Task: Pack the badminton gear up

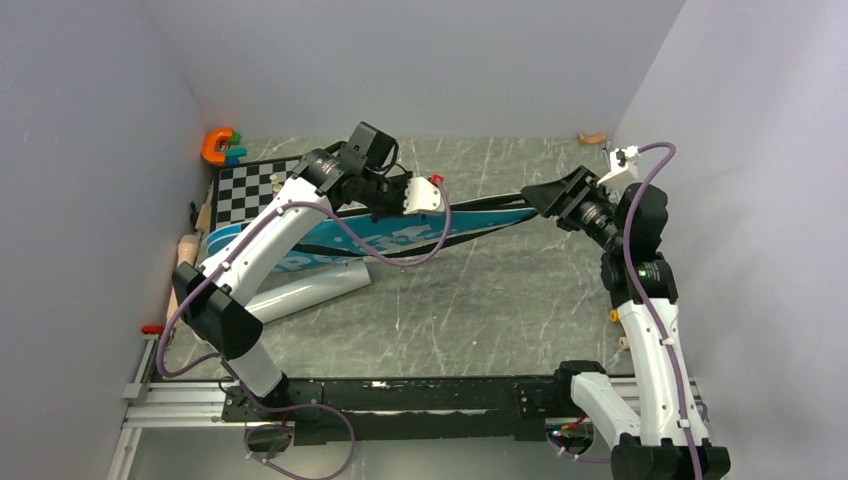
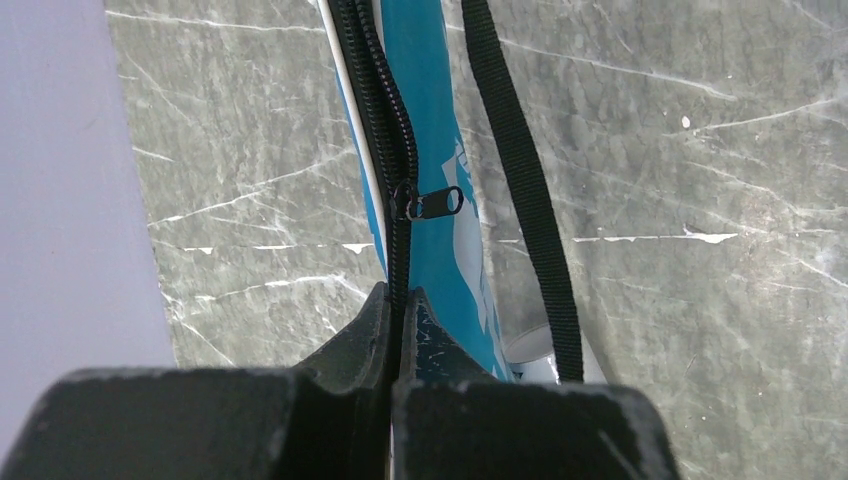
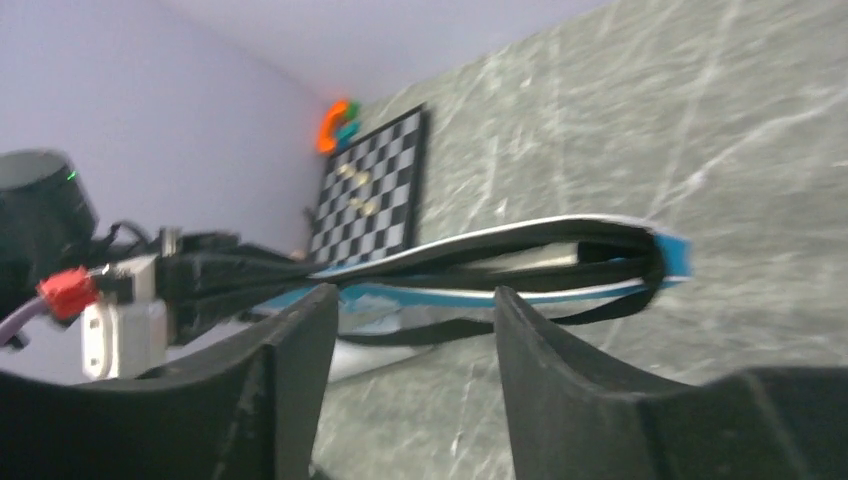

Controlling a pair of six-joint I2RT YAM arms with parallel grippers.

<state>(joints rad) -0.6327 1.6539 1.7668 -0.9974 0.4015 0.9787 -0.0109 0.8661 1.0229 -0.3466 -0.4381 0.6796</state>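
The blue "SPORT" bag (image 1: 330,245) is held up slanted above the table, its narrow end (image 3: 600,250) pointing at my right gripper. My left gripper (image 1: 430,207) is shut on the bag's black zipper edge (image 2: 385,120), just behind the zipper slider (image 2: 405,200) and its pull tab. The black strap (image 2: 520,180) runs alongside. The pale-grey tube (image 1: 300,290) lies in front of the bag; its end shows in the left wrist view (image 2: 535,350). My right gripper (image 1: 535,195) is open and empty just short of the bag's narrow end, as its wrist view (image 3: 415,295) shows. No rackets or shuttlecocks show.
The chessboard (image 1: 255,190) lies at the back left, behind the bag. An orange-and-green toy (image 1: 220,145) sits in the back left corner. A wooden rolling pin (image 1: 190,245) lies by the left wall. A small wooden piece (image 1: 592,137) sits at the back right. Walls close in on both sides.
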